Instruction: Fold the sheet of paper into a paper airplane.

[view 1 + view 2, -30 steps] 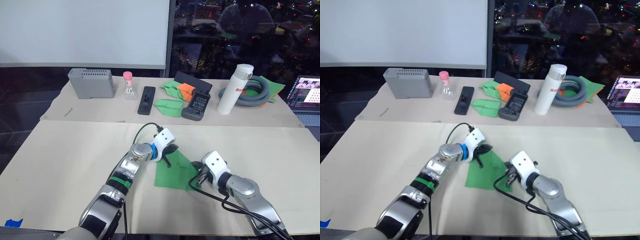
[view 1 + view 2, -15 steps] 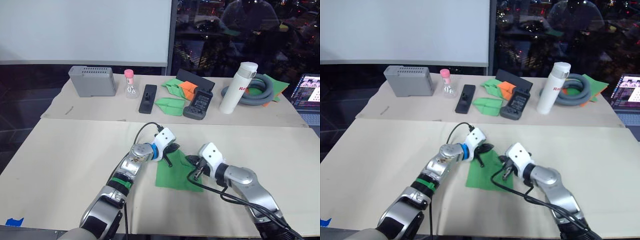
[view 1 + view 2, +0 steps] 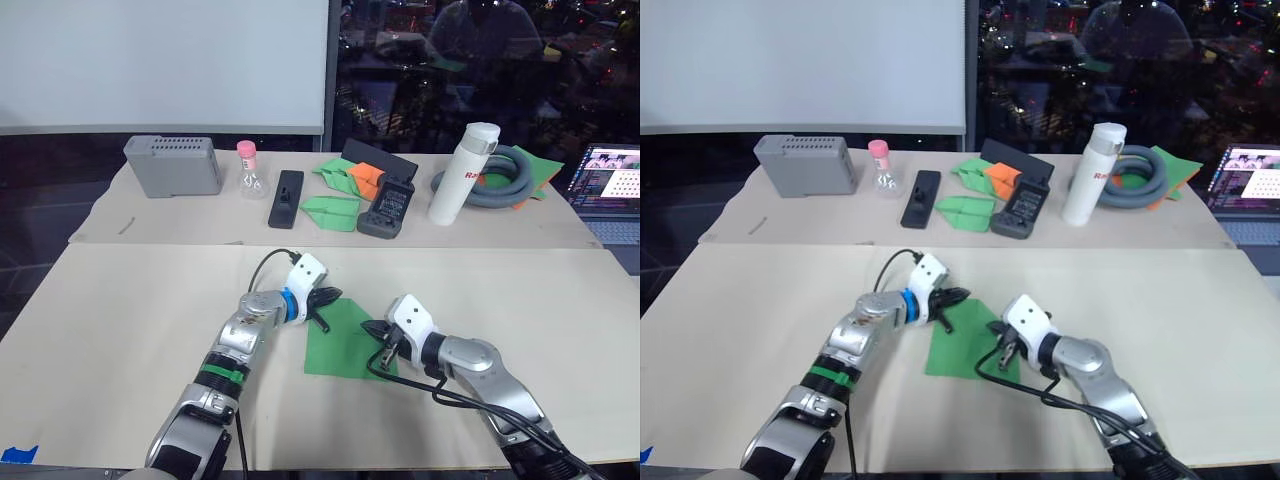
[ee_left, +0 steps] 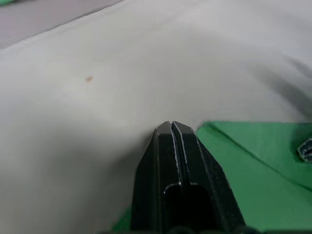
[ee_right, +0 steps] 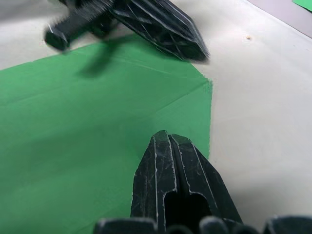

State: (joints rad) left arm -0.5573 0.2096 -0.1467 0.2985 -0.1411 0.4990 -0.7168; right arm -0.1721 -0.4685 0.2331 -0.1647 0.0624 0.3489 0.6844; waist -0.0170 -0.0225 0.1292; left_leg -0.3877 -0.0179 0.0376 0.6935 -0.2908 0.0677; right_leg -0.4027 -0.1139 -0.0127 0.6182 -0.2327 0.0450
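The sheet of paper (image 3: 343,342) is bright green and lies flat on the beige table, with a faint crease (image 5: 161,105) running in from its far corner. My left gripper (image 3: 334,294) is shut, its tips resting at the sheet's far left corner (image 4: 207,127). My right gripper (image 3: 374,328) is shut too, with nothing in it. Its tips sit low over the sheet's right edge, about a finger's length from the left gripper (image 5: 168,31), which points toward them. Nothing here has the shape of a paper airplane made from this sheet.
On the back table stand a grey box (image 3: 172,165), a pink-capped bottle (image 3: 247,172), a black remote (image 3: 286,197), green folded darts (image 3: 330,210) with an orange one (image 3: 362,176), a black device (image 3: 388,208), a white flask (image 3: 455,187), a grey hose (image 3: 505,180) and a laptop (image 3: 608,185).
My right gripper has moved from the sheet's near right corner along the right edge toward the left gripper. The left gripper has shifted slightly to the left. The camera has shifted.
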